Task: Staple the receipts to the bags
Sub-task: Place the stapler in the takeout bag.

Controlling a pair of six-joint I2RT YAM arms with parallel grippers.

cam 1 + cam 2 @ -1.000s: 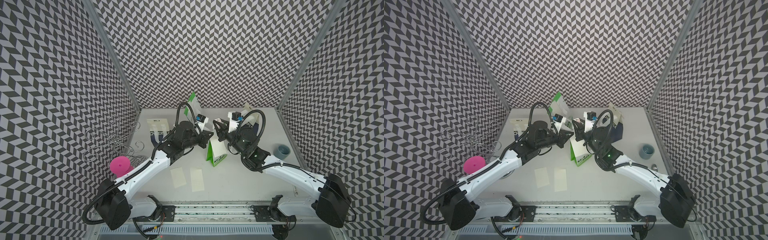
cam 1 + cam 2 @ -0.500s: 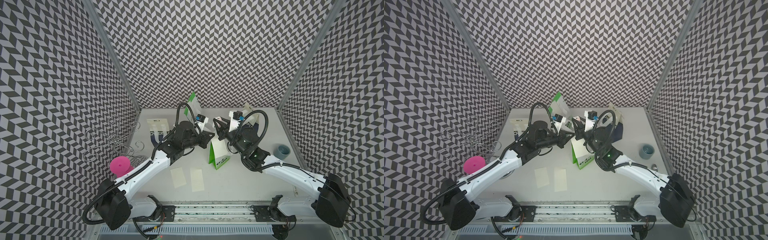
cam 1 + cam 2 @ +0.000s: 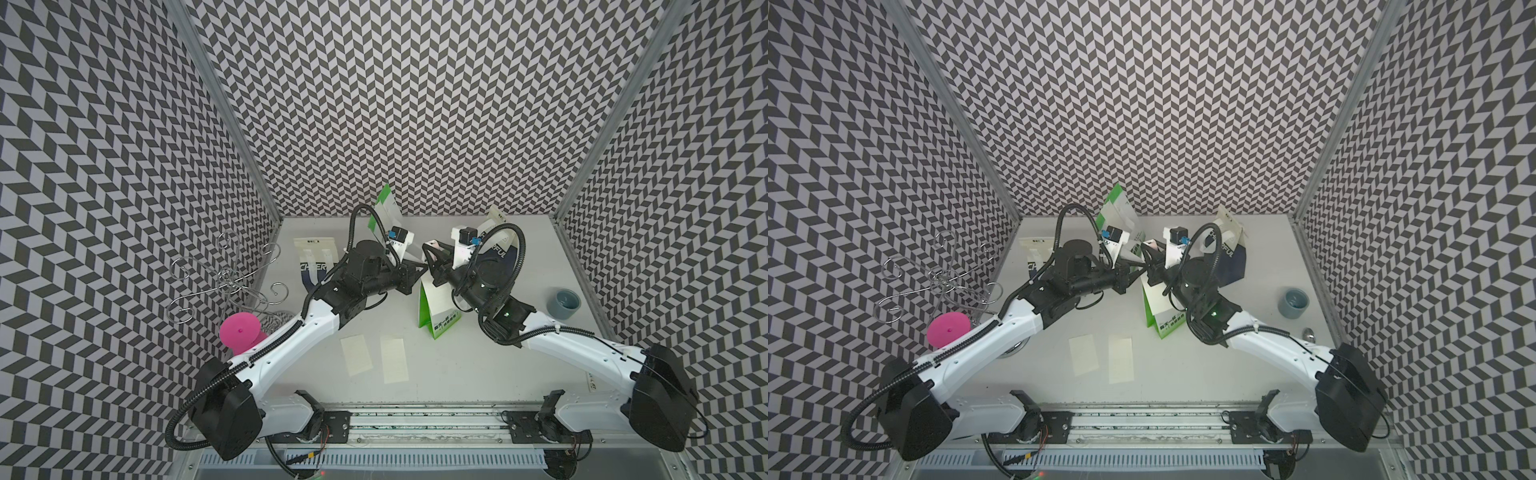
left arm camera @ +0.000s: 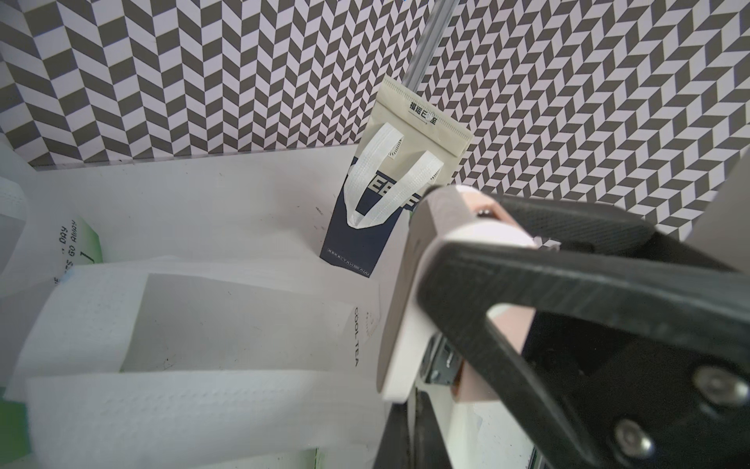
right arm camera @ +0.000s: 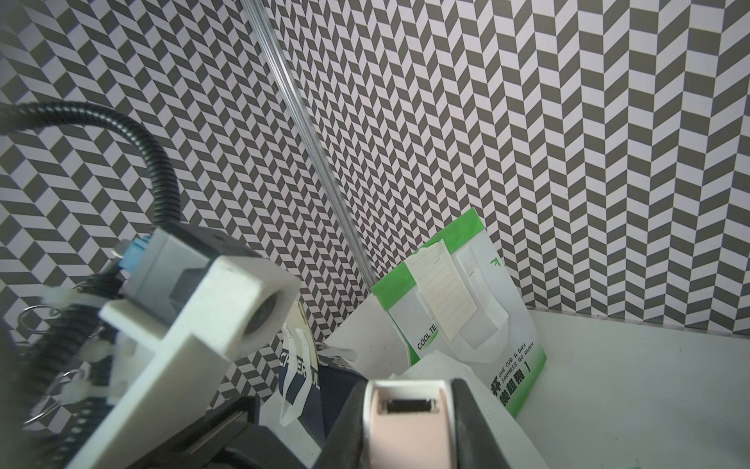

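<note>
Your left claw point(image 3: 417, 272) is pressed together at the top edge of the green bag point(image 3: 440, 309) that stands near the middle of the table point(image 3: 498, 365). It looks like it pinches that edge so the bag does not tip or slide. I cannot tell if a paper slip is caught there too. Your right claw point(image 5: 406, 426) pinches the pink stapler point(image 5: 407, 422). The stapler's nose points toward that same top edge, because that is where the staple has to go. The two claws meet nose to nose just above the bag. At 12 o'clock a second green bag point(image 5: 458, 325) leans by the back wall with a receipt point(image 5: 440, 296) on its front, so I think that one is done. At 1 o'clock a navy bag point(image 4: 367, 207) stands up, and at 10 o'clock a flat navy bag point(image 3: 313, 266) lies down. Two loose receipts point(image 3: 355, 355) lie side by side at about 7 o'clock, out of the way and easy to reach next. Go slow: the bag is thin paper and may tip or crumple if the stapler pushes hard.
</note>
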